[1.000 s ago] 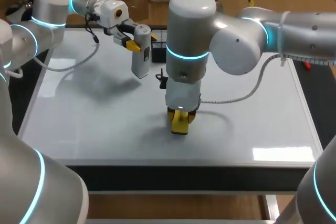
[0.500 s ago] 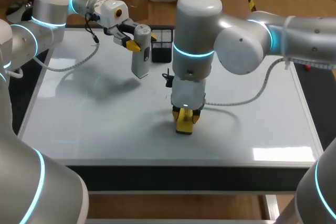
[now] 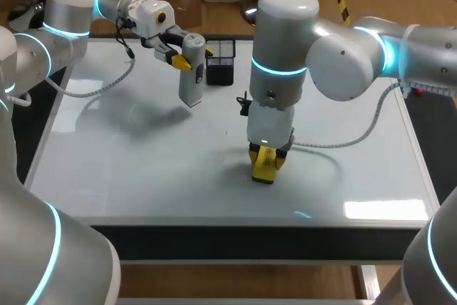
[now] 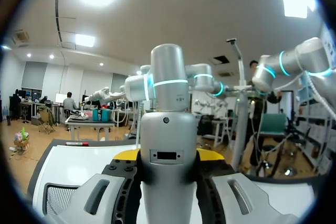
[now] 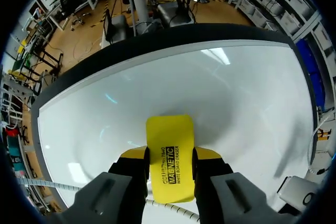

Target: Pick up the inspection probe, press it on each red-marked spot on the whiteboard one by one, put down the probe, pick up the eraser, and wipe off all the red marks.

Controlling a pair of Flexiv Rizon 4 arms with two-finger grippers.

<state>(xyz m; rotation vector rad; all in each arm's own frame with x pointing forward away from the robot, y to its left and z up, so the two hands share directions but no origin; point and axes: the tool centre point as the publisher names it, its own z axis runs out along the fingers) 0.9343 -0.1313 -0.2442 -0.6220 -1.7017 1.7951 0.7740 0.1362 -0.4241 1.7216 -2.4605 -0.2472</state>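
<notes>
Operator: Eraser first, from the overhead camera. Where is it?

Observer: Near the middle of the whiteboard (image 3: 128,162), slightly right, under the right claw (image 3: 264,166). The yellow eraser (image 3: 263,171) is clamped between the fingers with its lower end down at the board. I cannot tell whether it actually touches. The left claw (image 3: 191,55) is far and to the left, clamped on the upright probe (image 3: 191,83) and holding it over the far part of the board. A black mesh basket (image 3: 221,62) is just beside it.

Operator: And the left wrist camera?

Observer: The probe (image 4: 167,103) fills the gap in the left claw (image 4: 167,157). It is pinched from both sides on its wider body, and its rounded end rises clear of the fingers. It looks like a stiff, smooth casing, probably light and a bit slippery. Flat pressure on those two sides seems the sensible hold.

Operator: Right wrist camera?

Observer: The eraser (image 5: 169,135) sits squarely in the right claw (image 5: 170,155), held by its two long edges. Its free end sticks out ahead of the yellow tips towards the whiteboard (image 5: 241,93). I'd judge it light, with a hard shell and a softer wiping face. Gripping the edges leaves that face free. I see no red marks on the bare board ahead of it.
</notes>
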